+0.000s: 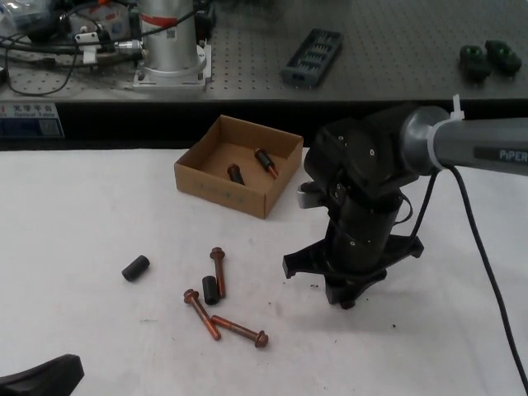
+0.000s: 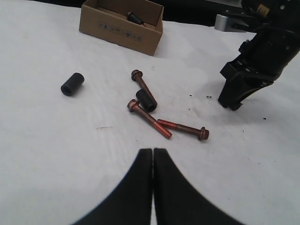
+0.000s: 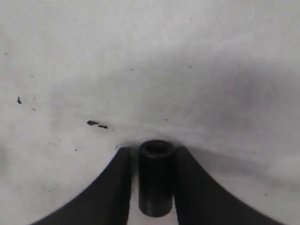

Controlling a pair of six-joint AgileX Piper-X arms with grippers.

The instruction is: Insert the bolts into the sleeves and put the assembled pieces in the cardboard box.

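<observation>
The right pincer (image 3: 152,151) stands tip-down on the white bench (image 1: 99,214), to the right of the loose parts. It is closed narrowly around a black sleeve (image 3: 156,180), which lies lengthwise between the two fingers (image 3: 115,192) with its open bore facing the fingertips. The sleeve's rear end shows whole just above the picture's bottom edge. In the high view the fingertips show below the arm's bulky black wrist, but the sleeve can hardly be made out there. The left pincer (image 2: 153,152) hovers over the near side of the bench with its fingers pressed together and nothing between them. Ahead of it lie three copper-coloured bolts (image 1: 218,271) (image 1: 202,313) (image 1: 239,330). A second sleeve (image 1: 210,289) lies against the shank of the farthest bolt, and a third sleeve (image 1: 136,268) lies apart on the left. The cardboard box (image 1: 219,186) sits at the far side of the bench, and inside it are two assembled pieces (image 1: 236,174) (image 1: 265,160), each a dark sleeve with a copper shank poking out. From the left wrist the box's front wall and the frame's edge hide most of its inside, so one dark end is all that can be made out. Whether the bolt heads are seated fully in those sleeves cannot be told.
</observation>
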